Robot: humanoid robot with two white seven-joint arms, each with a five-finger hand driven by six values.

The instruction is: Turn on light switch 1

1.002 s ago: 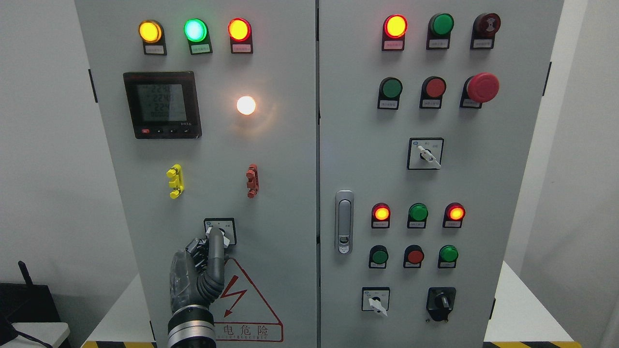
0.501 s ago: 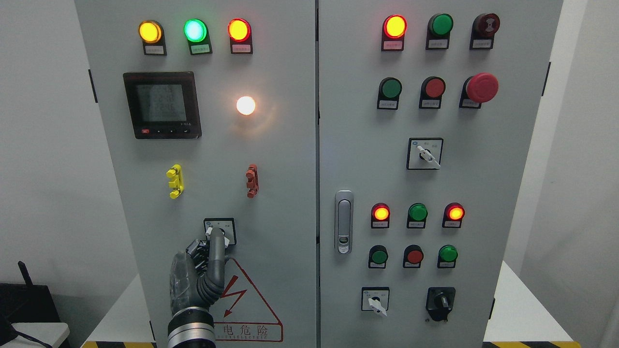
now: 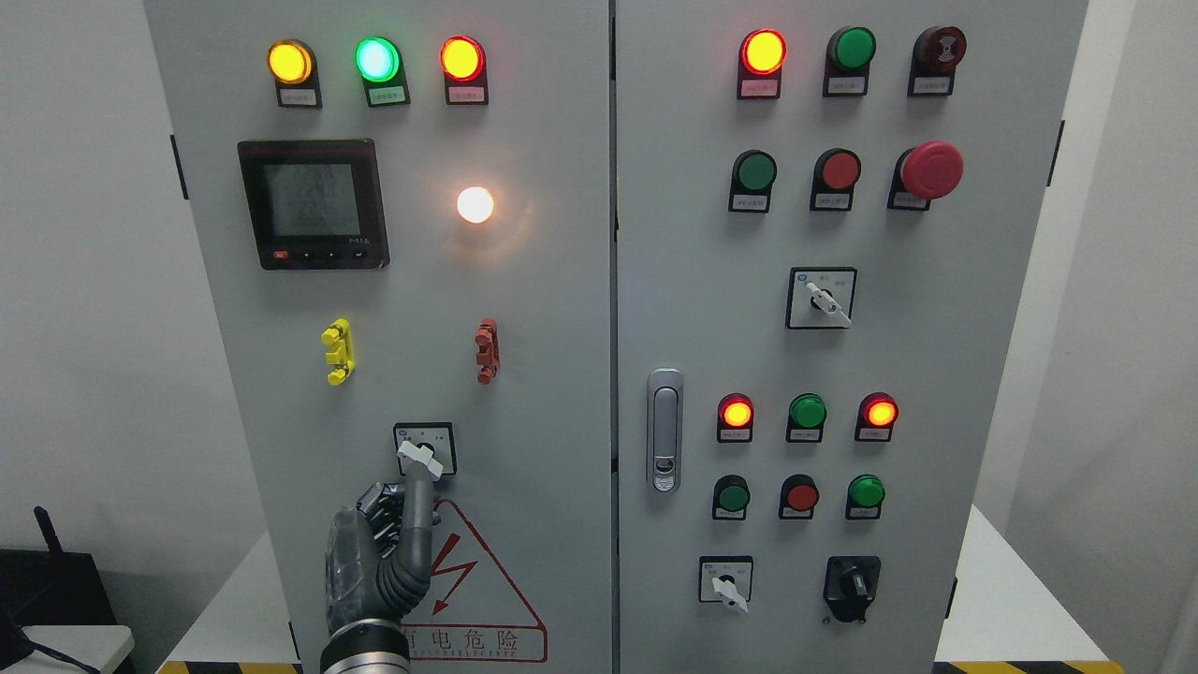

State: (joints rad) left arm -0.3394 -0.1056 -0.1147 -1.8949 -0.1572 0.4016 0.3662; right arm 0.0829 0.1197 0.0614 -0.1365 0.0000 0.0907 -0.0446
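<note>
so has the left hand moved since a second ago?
Yes. The left hand has dropped slightly, its fingertip now just below the switch knob instead of over it.

My left hand (image 3: 379, 552) is cut off at the bottom edge, so my arm does not show. The words on the little labels (image 3: 377, 95) under the lights are too small to read.

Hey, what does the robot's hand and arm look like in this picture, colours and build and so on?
Only one arm shows, the left. The left hand is dark grey with a translucent, smoky shell over the back and small mechanical joints visible at the knuckles. Its fingers are dark grey too, the thumb side ribbed like a bellows. The wrist is a shiny silver metal ring. No cables or markings are visible.
</note>
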